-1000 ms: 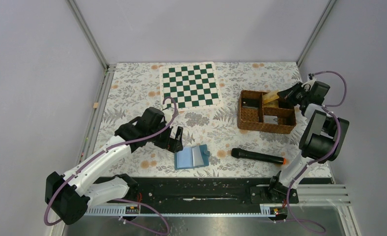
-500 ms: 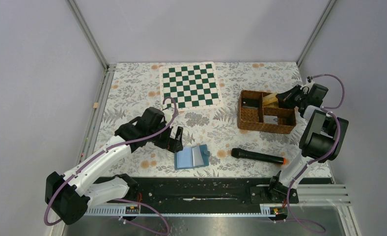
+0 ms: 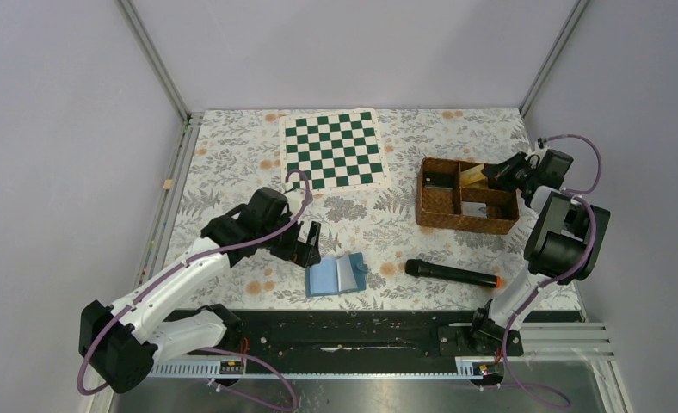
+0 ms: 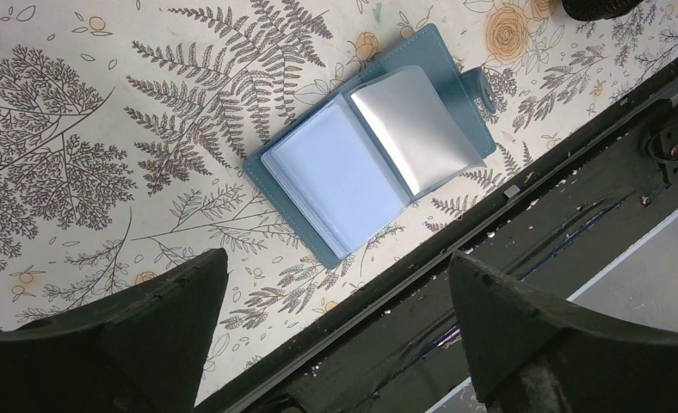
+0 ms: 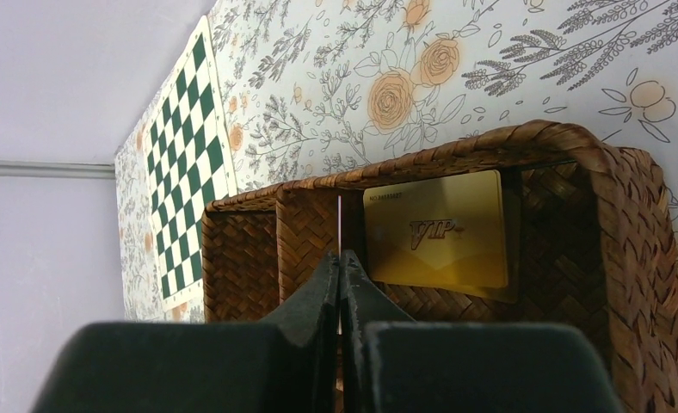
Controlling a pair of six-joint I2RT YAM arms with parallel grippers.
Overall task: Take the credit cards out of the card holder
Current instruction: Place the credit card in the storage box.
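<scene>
The blue card holder point(image 3: 336, 274) lies open on the floral table near the front edge, its light blue pockets point(image 4: 335, 176) facing up. My left gripper point(image 3: 311, 243) hovers just left of it, open and empty; in the left wrist view the holder point(image 4: 374, 155) lies beyond the gripper point(image 4: 335, 258). My right gripper point(image 3: 493, 175) is shut on a thin credit card point(image 3: 471, 175), seen edge-on point(image 5: 340, 224) over the basket. A gold credit card point(image 5: 434, 232) marked VIP lies in a basket compartment on top of another.
The brown wicker basket point(image 3: 465, 225) with compartments stands at the right; its rim point(image 5: 456, 151) fills the right wrist view. A green-and-white chequered board point(image 3: 333, 149) lies at the back. A black microphone with an orange tip point(image 3: 450, 274) lies right of the holder.
My right gripper has barely moved and is still over the basket with its card. The left arm and the holder have not moved.
</scene>
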